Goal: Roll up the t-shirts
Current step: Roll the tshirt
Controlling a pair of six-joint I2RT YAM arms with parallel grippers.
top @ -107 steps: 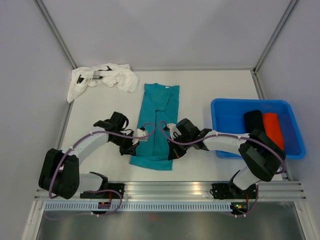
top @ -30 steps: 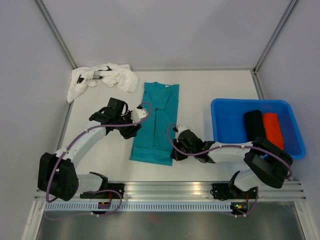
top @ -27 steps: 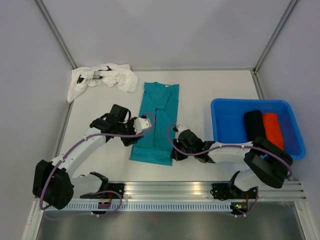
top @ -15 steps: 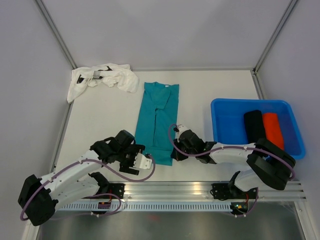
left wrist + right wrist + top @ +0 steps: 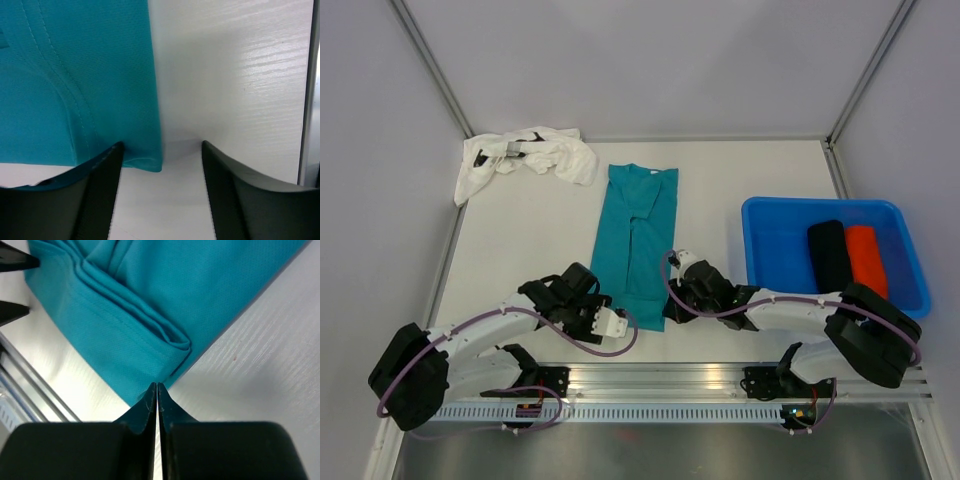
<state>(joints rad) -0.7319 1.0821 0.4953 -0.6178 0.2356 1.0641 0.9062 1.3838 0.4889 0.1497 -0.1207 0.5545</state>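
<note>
Up and left of the teal t-shirt (image 5: 638,230), the white t-shirt (image 5: 532,155) is seen crumpled. The teal t-shirt is laid folded lengthwise, nothing rolled yet. Its left hem corner is straddled by the open left gripper (image 5: 161,146), and its right hem corner is next to the closed right gripper (image 5: 156,388).

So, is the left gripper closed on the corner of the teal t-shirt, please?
No, the left gripper is open, with the corner of the teal t-shirt lying between its spread fingers.
</note>
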